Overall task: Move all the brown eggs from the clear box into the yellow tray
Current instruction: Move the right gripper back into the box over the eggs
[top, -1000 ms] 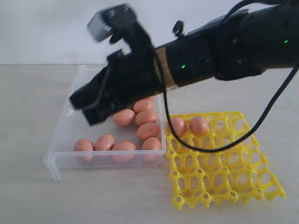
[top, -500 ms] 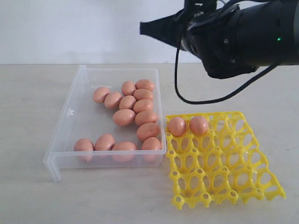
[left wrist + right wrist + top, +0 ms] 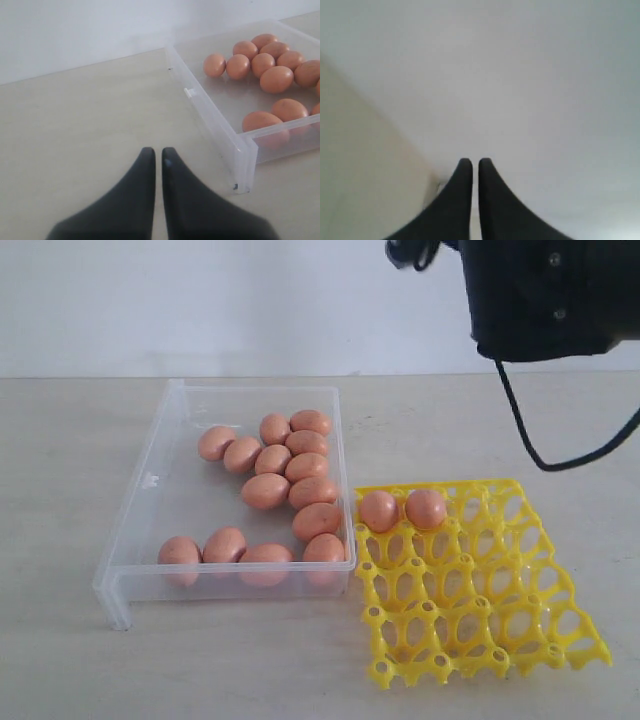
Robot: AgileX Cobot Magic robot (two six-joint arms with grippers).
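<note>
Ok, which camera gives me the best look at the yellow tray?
The exterior view: the whole yellow tray shows, two brown eggs in its far row. The left wrist view has the clear box but no tray. The right wrist view shows its shut claw, no tray.

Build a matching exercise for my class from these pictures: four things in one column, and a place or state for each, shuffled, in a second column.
Column one:
1. clear box
2. yellow tray
3. left gripper
4. right gripper

Column two:
a. holds just two brown eggs
b. shut, empty, the box's corner in its own view
c. holds most of the eggs
d. shut, empty, no eggs in its own view

Pairs: 1-c, 2-a, 3-b, 4-d
</note>
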